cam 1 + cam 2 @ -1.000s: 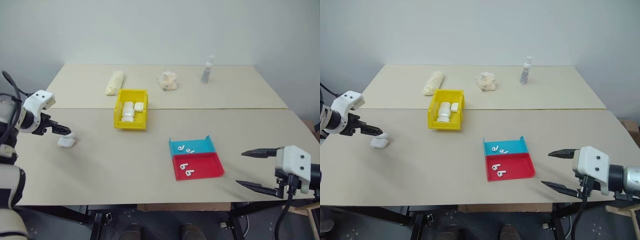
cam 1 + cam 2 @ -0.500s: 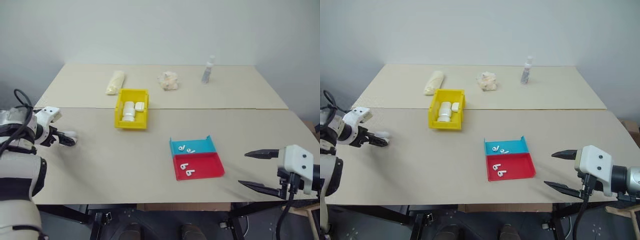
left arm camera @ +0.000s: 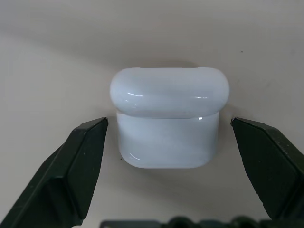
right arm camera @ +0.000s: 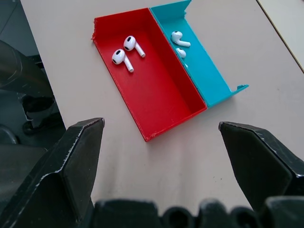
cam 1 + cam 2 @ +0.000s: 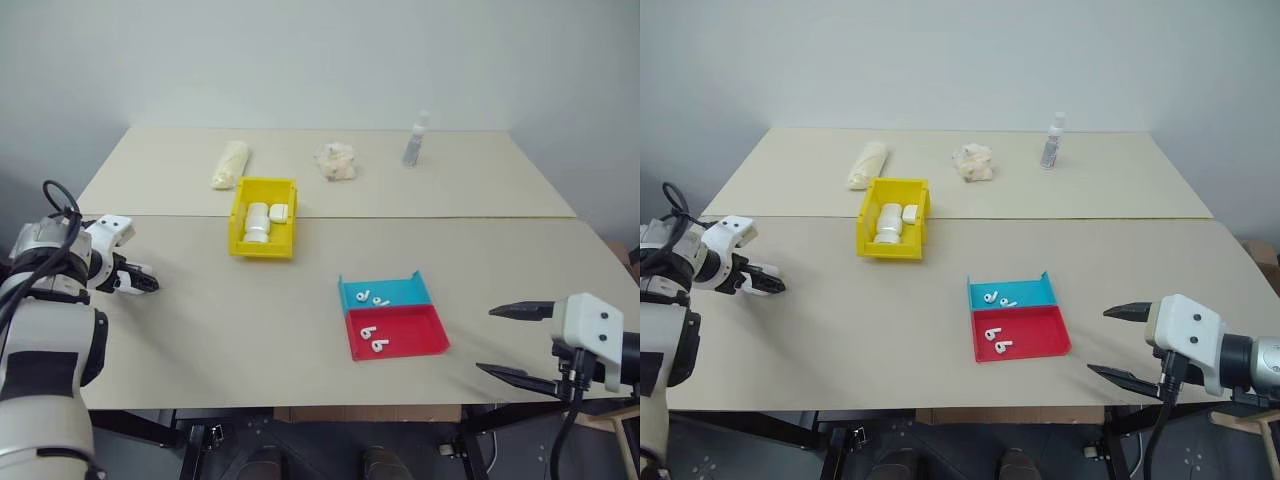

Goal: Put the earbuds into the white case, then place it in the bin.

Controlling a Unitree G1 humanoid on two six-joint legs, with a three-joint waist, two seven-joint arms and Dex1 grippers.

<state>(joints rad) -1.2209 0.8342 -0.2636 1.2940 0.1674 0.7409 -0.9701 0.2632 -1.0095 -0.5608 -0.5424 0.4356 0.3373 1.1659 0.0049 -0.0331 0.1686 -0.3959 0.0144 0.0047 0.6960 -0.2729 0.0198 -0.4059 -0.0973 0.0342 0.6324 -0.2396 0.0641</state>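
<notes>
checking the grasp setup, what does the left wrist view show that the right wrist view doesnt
Left wrist view: the white case, lid shut, lying on the table between the open left tool's fingers, not touched.

Right wrist view: the red tray with two earbuds and the blue tray beside it, ahead of the open right tool.

Both: the tan table.

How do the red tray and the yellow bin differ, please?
The red tray is shallow, while the yellow bin has tall upright walls. The red tray holds two earbuds; the yellow bin holds white cases. The red tray adjoins a blue tray; the yellow bin stands alone. Both rest on the table.
</notes>
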